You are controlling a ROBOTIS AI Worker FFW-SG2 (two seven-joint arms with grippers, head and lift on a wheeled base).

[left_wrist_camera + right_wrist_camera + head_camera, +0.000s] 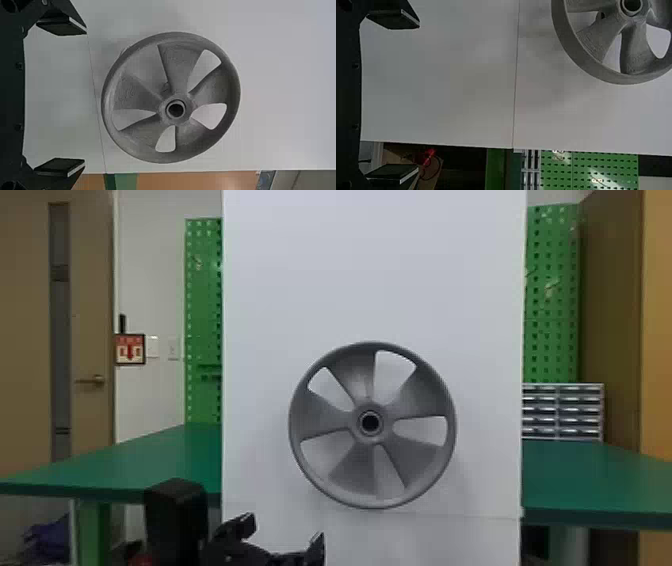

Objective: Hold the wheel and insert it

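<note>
A gray five-spoked wheel (345, 480) is being seen upright at the front of a white panel (370, 270), its hub facing outward, clear of both grippers. Beside the panel, on the green table (600, 475), a cabinet of small drawers (562, 410) is being partly covered by the panel's right edge; its drawers are being kept closed, so what is being stored in them cannot be told. Green pegboards (202, 315) are being half hidden on both sides.

The left gripper (284, 530) is being held below the wheel, toward its left, with its fingers (245, 524) spread wide and nothing being pinched; its arm is being cut off by the head view's bottom edge. The right gripper (418, 97) is being held in front of the panel, its fingers (393, 19) also being kept far apart, with nothing between them. In the right wrist view, the wheel is being cropped by the corner. Whatever is being concealed behind the hub cannot be made out. Under the table's left side, a purple bundle (47, 540) is being blurred beyond recognition.
</note>
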